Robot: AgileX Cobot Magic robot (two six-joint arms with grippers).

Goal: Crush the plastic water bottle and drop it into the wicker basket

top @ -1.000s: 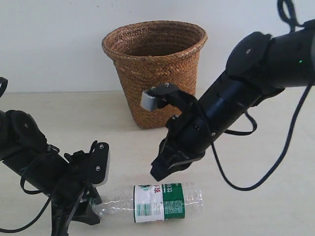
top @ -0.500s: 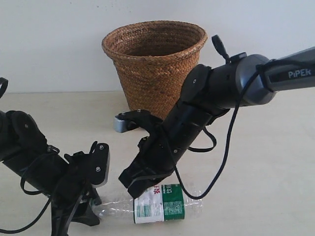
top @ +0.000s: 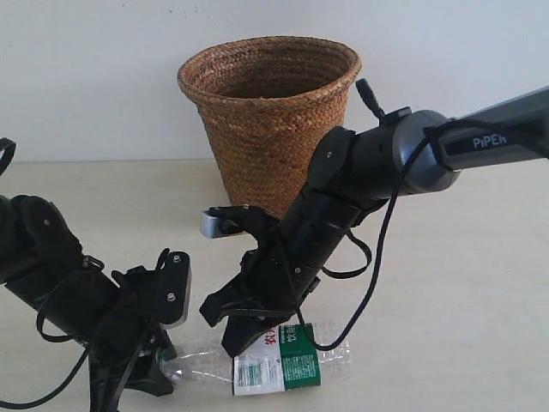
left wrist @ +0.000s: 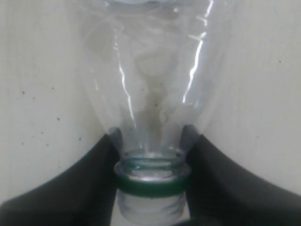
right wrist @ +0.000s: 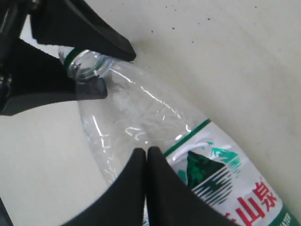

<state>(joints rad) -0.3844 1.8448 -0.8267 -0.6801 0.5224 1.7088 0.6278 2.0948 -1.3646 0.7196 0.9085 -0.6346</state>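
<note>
The plastic water bottle lies on its side on the table, clear, with a green-and-white label and red characters. No cap shows in the wrist views, only a green ring under the bare threaded mouth. My left gripper is shut on the bottle's neck, one black finger on each side. My right gripper is shut, its two fingers pressed together with nothing between them. Their tips rest on the bottle's shoulder, beside the label's edge. The wicker basket stands upright behind both arms.
The right arm slants down from the right across the front of the basket, with a loose black cable hanging under it. The left arm fills the lower left corner. A pale wall rises behind the table.
My right arm has swung down and left from above the bottle's label until its shut fingertips are on the bottle's shoulder. The left gripper and bottle have stayed put.
</note>
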